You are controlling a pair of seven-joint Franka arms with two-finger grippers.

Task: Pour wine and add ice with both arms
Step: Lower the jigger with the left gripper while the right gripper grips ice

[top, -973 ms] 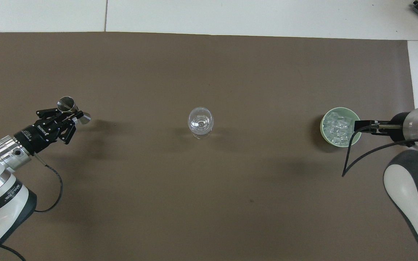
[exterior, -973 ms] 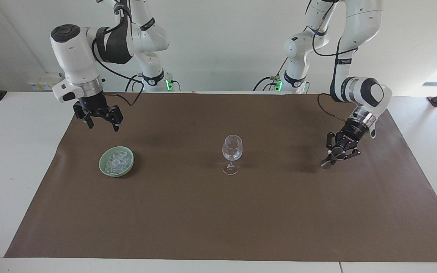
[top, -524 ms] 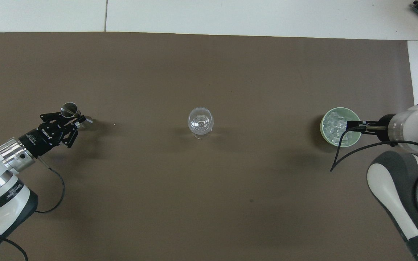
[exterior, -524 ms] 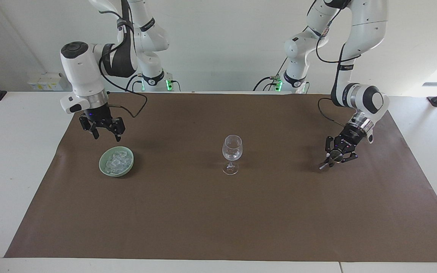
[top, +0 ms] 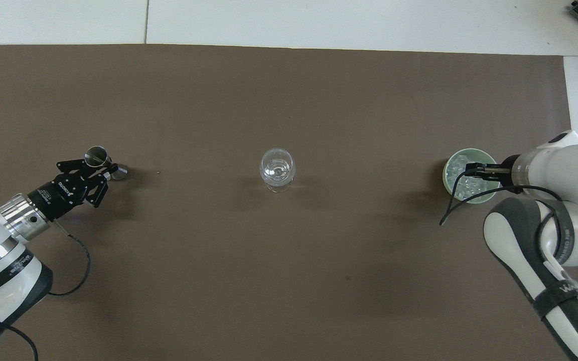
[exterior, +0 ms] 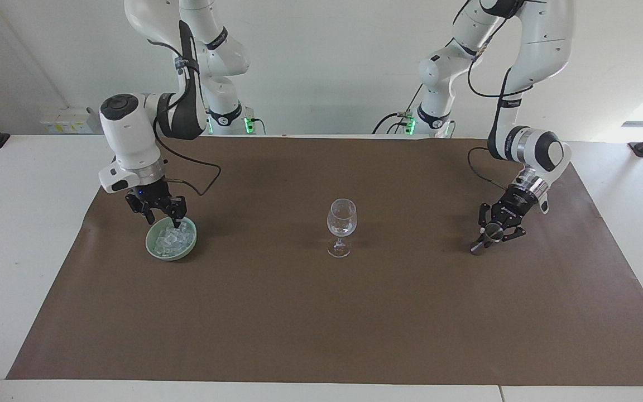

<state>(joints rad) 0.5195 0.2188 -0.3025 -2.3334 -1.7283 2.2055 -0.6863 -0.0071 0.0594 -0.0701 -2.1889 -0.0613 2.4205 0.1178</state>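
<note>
Since a second ago the right hand [exterior: 163,216] has dropped from well above the green bowl [exterior: 153,250] until its fingertips are just above the ice [exterior: 168,239], and its fingers have narrowed. The left hand [exterior: 493,233] has sunk a little lower and still clamps a small metal jigger [exterior: 479,245], tilted, with its lower end at the brown mat [exterior: 321,324]. On the bench [exterior: 20,223] there are two arms, one bowl of ice toward the right arm's end, one empty wine glass [exterior: 341,226] upright at the middle, and one jigger toward the left arm's end. The right arm bends down steeply, wrist pointing straight down; the left arm slants its wrist down toward the mat.
</note>
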